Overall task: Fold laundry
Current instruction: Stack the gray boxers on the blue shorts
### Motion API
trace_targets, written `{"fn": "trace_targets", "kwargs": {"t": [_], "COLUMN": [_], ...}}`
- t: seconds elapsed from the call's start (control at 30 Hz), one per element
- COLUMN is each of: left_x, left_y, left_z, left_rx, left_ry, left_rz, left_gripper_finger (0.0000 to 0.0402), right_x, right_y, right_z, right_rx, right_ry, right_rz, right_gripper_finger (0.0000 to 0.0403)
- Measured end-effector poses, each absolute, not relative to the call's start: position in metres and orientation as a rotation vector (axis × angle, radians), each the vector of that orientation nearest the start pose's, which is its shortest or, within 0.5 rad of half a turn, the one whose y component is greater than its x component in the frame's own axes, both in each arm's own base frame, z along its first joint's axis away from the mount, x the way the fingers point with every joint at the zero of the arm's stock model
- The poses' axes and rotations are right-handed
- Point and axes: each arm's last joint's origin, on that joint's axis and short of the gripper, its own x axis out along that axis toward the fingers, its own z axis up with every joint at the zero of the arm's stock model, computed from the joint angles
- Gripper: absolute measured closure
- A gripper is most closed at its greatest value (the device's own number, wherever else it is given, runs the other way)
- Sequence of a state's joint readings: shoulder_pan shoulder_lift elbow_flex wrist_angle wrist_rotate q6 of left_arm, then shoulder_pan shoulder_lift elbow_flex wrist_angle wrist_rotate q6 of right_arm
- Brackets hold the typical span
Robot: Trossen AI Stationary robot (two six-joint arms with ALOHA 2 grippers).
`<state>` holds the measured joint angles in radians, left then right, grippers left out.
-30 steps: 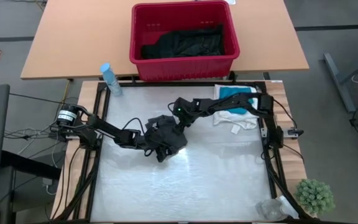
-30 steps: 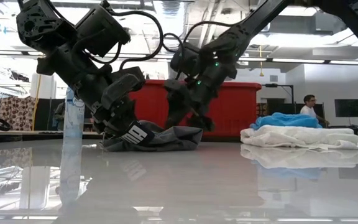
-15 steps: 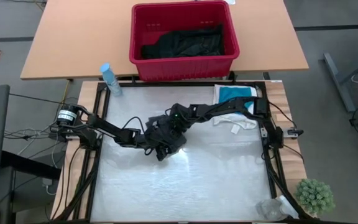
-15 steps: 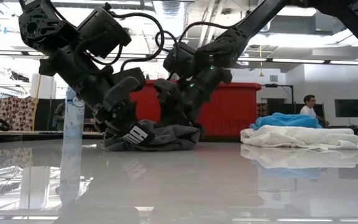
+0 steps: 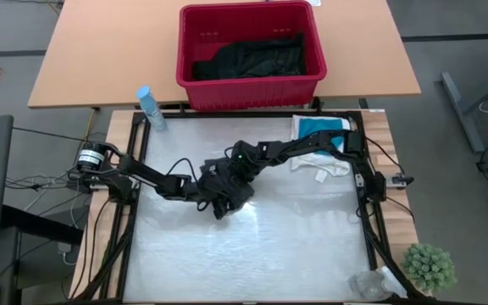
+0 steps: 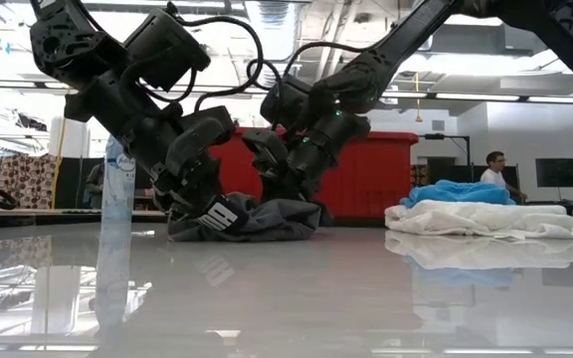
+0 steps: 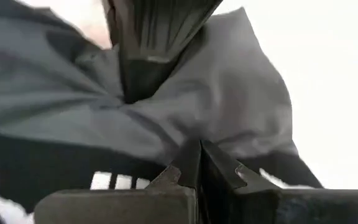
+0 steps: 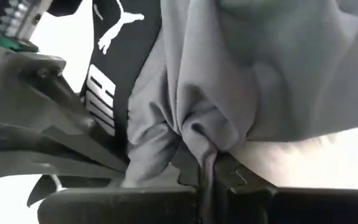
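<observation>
A dark grey garment [image 5: 224, 186] with a black band and white lettering [image 8: 101, 93] lies bunched in a heap near the middle of the table. My left gripper [image 5: 210, 195] reaches it from the table's left and is shut, empty, on top of its left part. My right gripper [image 5: 234, 172] reaches it from the right and is shut on its far part. In the low view the heap [image 6: 267, 221] rests on the tabletop, with the left gripper [image 6: 207, 207] and the right gripper [image 6: 285, 191] both down on it. My left gripper presses on grey cloth beside the black lettered band [image 7: 185, 140] with its two fingers shut, slanting down from the table's left. The garment rests on the table. How many layers it holds cannot be told. My right gripper pinches a gathered, wrinkled fold of the grey cloth [image 8: 199, 138] between its two fingers, several layers bunched together. It slants down from the table's far right. The cloth around the fold rests slack on the heap.
A red basket [image 5: 227, 91] with black garments [image 5: 252, 58] stands on the wooden table behind. A folded white garment [image 5: 320, 161] with a teal one [image 5: 322, 129] on top lies at the far right. A spray bottle [image 5: 149, 108] stands far left, a small plant [image 5: 430, 267] near right.
My right gripper has come down onto the grey heap and has shut, taking hold of a fold of it. The heap has stayed on the table.
</observation>
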<state>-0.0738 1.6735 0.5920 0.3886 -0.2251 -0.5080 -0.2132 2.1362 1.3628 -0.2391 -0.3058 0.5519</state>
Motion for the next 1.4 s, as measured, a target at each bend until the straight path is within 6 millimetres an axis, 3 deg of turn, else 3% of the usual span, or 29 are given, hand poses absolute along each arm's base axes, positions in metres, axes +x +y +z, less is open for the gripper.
{"fn": "trace_targets", "kwargs": {"t": [0.3,0.67,1.07,1.4], "left_x": [0.286,0.282,0.280,0.278], "left_y": [-0.012,0.010,0.017,0.017], "left_z": [0.145,0.172,0.171,0.167], "left_rx": [-0.396,-0.366,-0.318,-0.270], "left_ry": [0.524,0.409,0.432,0.487], "left_rz": [0.298,0.333,0.344,0.341], "left_gripper_finger": [0.0401,0.0401,0.0401,0.0401], "right_x": [0.391,0.341,0.294,0.261], "right_y": [-0.128,-0.156,-0.179,-0.195], "right_z": [0.161,0.206,0.244,0.262], "right_rx": [0.750,0.706,0.745,0.782], "right_ry": [0.959,1.065,1.076,1.074], "right_rz": [-0.334,-0.455,-0.572,-0.656], "right_gripper_finger": [0.0377,0.0377,0.0377,0.0377]}}
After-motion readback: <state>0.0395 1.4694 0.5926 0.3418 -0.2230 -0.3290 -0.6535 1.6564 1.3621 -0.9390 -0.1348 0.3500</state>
